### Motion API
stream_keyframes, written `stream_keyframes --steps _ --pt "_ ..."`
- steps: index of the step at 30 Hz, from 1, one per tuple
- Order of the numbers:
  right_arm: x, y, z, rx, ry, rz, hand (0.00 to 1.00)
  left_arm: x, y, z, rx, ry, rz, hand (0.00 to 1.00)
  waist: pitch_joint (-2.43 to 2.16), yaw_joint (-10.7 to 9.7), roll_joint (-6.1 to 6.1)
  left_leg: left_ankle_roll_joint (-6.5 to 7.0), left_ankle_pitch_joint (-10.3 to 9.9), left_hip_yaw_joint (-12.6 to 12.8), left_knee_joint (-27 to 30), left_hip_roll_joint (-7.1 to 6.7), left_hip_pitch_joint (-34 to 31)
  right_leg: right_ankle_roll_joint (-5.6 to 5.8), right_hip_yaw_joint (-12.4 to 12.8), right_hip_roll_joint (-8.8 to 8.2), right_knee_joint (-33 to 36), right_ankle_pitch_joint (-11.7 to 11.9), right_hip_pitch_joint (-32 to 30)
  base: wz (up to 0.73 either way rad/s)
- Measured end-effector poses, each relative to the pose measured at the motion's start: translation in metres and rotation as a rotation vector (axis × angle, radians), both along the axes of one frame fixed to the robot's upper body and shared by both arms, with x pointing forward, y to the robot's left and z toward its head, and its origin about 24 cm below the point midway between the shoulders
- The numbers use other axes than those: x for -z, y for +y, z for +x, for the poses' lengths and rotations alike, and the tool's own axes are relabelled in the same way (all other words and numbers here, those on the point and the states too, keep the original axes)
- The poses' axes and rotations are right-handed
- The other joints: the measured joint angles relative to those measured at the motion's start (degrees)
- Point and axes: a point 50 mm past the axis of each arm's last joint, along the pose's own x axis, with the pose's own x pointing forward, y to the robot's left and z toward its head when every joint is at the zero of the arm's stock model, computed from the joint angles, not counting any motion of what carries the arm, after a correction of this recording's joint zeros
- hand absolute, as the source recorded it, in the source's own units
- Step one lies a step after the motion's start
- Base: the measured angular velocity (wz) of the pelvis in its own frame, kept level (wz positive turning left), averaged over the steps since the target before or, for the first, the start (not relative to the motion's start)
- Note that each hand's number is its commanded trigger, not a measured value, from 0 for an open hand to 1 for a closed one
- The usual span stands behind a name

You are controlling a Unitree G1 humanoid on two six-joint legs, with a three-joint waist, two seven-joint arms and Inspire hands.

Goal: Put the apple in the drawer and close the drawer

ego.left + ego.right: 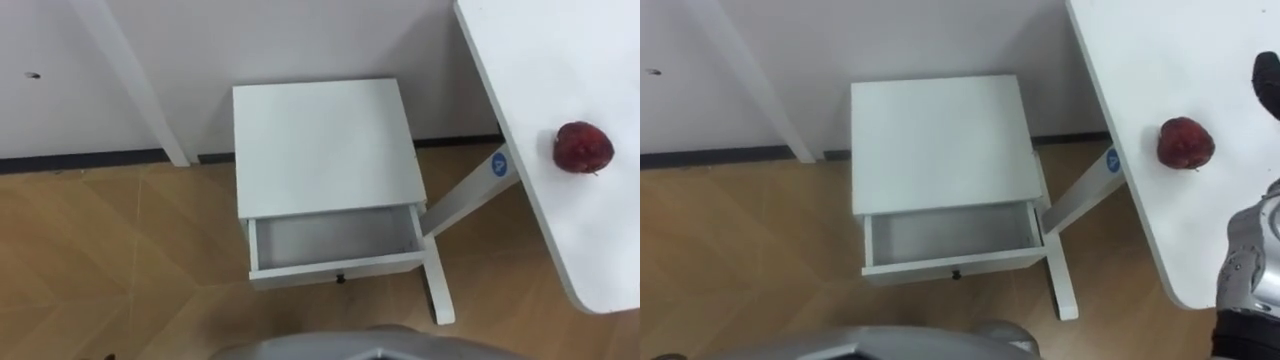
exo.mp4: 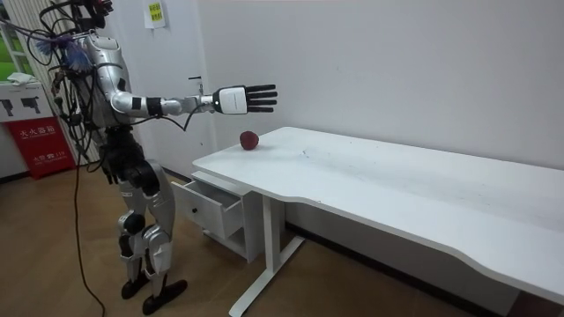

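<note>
Eyes on the apple (image 1: 583,147): red, lying loose on the white tabletop (image 1: 560,60) near its left edge, touched by nothing. High above it, the right hand (image 2: 247,99), held out flat over the tabletop, fingers straight and a little spread, holding nothing, well clear of the fruit. Down and to the left, the drawer (image 1: 335,240) of the small white cabinet (image 1: 325,145), pulled open toward the near side, bare inside, ready to take it. So, by the look of it, reaching for the pick, grasp not yet begun. To do it well: lower the hand straight onto the apple and curl round its widest part, thumb opposite the fingers, since round and likely to roll toward that left edge if nudged. Lift clear before swinging left, minding the slanted table leg (image 1: 470,195) just beside the drawer's right corner. Release low over the middle of the drawer, then push the front panel flat and square until flush.
</note>
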Motion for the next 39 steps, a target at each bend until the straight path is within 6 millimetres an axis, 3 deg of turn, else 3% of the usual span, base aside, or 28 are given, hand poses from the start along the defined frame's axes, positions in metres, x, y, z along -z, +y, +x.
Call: stream_keyframes --steps 9,20,26,32,34,39 --pt "0.02 0.009 0.003 -0.136 0.1 0.024 0.0 0.001 -0.002 0.001 0.033 0.021 -0.003 0.0 -0.14 0.7 0.4 0.0 0.0 -0.2 0.3 0.05 0.1 0.03 -0.5 -0.07 -0.8 0.4 0.8 0.01" --pt "0.028 0.017 0.007 -0.237 0.145 0.018 0.0 0.001 -0.003 0.0 0.036 0.028 -0.003 0.0 -0.28 0.8 1.32 0.0 0.0 -0.5 0.7 0.11 0.0 -0.02 -0.8 -0.13 -0.7 0.4 1.0 0.01" --pt "0.056 0.01 -0.003 -0.22 0.26 0.076 0.0 0.002 -0.004 -0.001 0.042 0.035 -0.001 0.0 -0.16 0.9 1.26 0.01 0.0 -0.7 0.8 0.1 0.1 0.03 -0.8 -0.16 -0.7 0.5 1.3 0.0" --pt "0.066 0.008 -0.008 -0.211 0.299 0.098 0.0 0.002 -0.004 0.0 0.045 0.028 0.0 0.0 -0.09 0.9 1.15 0.02 0.0 -0.8 0.9 0.14 0.2 0.02 -0.8 -0.13 -0.6 0.5 1.5 0.01" --pt "0.072 0.007 -0.011 -0.206 0.321 0.11 0.0 0.002 -0.004 0.0 0.046 0.027 0.0 0.0 0.16 0.9 0.84 0.02 0.0 -0.8 0.9 0.12 0.5 0.02 -0.9 -0.15 -0.8 0.5 1.8 0.0" --pt "0.086 0.004 -0.018 -0.178 0.38 0.125 0.0 0.001 -0.003 0.0 0.044 0.026 0.002 0.0 0.13 1.4 0.44 0.02 0.0 -1.0 0.7 0.09 0.7 0.02 -1.0 -0.15 -0.8 0.5 1.9 0.0"
